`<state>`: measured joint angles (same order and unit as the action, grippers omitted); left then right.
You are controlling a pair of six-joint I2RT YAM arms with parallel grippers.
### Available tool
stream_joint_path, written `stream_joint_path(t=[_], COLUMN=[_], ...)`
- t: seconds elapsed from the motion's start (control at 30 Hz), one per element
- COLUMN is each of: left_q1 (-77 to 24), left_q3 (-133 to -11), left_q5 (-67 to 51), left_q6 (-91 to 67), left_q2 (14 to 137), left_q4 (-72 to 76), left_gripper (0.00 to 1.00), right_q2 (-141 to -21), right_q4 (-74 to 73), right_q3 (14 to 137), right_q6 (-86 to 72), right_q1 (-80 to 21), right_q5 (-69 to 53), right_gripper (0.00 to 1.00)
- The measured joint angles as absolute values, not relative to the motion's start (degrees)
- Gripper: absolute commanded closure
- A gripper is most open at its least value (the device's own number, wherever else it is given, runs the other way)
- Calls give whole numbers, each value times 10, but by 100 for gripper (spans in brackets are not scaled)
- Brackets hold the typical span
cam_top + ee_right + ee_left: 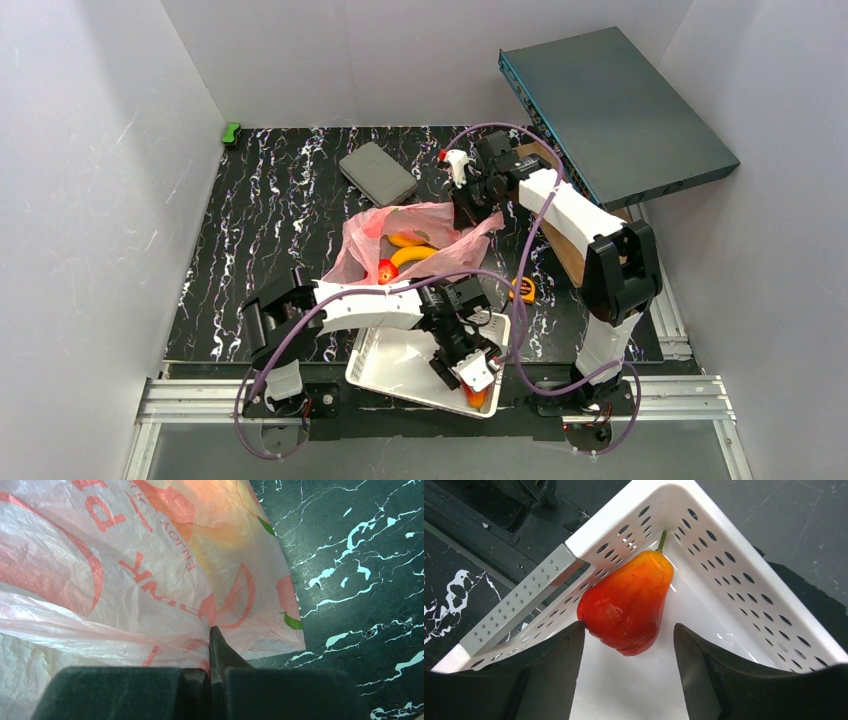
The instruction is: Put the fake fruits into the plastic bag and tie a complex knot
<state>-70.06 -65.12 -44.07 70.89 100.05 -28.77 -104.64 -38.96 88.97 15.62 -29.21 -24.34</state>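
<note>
The pink plastic bag [440, 215] lies open mid-table with the yellow banana [404, 240], the orange-yellow mango [413, 256] and the red apple [387, 271] inside it. My right gripper [466, 207] is shut on the bag's far edge; the wrist view shows the film [125, 570] pinched between the closed fingertips [216, 637]. My left gripper [629, 626] is open inside the white basket [734, 565]. The small red pointed fruit [626, 605] lies in the basket's corner between the fingers; the left finger [569, 650] touches it. No knot shows.
The white basket [395, 365] sits at the near table edge. A yellow-orange tape measure [523, 290] lies right of the bag. A grey pad [378, 172] lies behind the bag, and a large dark slab [610, 100] leans at the back right over a wooden board [565, 240].
</note>
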Motion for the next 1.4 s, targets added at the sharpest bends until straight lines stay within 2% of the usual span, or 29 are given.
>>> stream_joint_path(t=[0.1,0.17,0.23,0.5,0.63,0.7,0.73,0.77,0.83,0.87,0.97,1.1,1.4], left_q1=[-704,-706,-706,-701,-686,-673,-663,-649,-623,-609,-582,-603,-690], left_q3=[-639,-630,-618,-580,-577,-578,-579,-581,-591,-597,-604,-600,-622], left_q5=[-431,-423,-414,-394,-393,-394,-396,-398,-403,-408,-418,-429,-426], left_q6=[709,707,703,675,660,656,655,654,656,658,674,687,717], left_q2=[1001,1002,1007,1003,974,948,930,911,880,863,818,797,905], left_q4=[-264,-251,-237,-192,-203,-217,-227,-238,-263,-278,-314,-328,-312], left_gripper=[25,25,32,73,82,83,82,73,46,40,39,41,39], right_q2=[-1043,-1041,-1039,-1026,-1024,-1024,-1024,-1024,-1024,-1024,-1024,-1024,-1024], right_q4=[-389,-389,-389,-388,-388,-388,-388,-388,-388,-388,-388,-388,-389], right_q3=[885,882,882,867,864,864,864,864,864,864,864,864,864], right_q6=[156,156,156,157,157,157,157,157,157,157,157,157,160], right_q1=[-292,-292,-292,-292,-292,-292,-292,-292,-292,-292,-292,-292,-292], right_q5=[-243,-242,-241,-241,-239,-239,-239,-239,-239,-239,-240,-241,-241], right_gripper=[99,99,99,99,99,99,99,99,99,99,99,99,99])
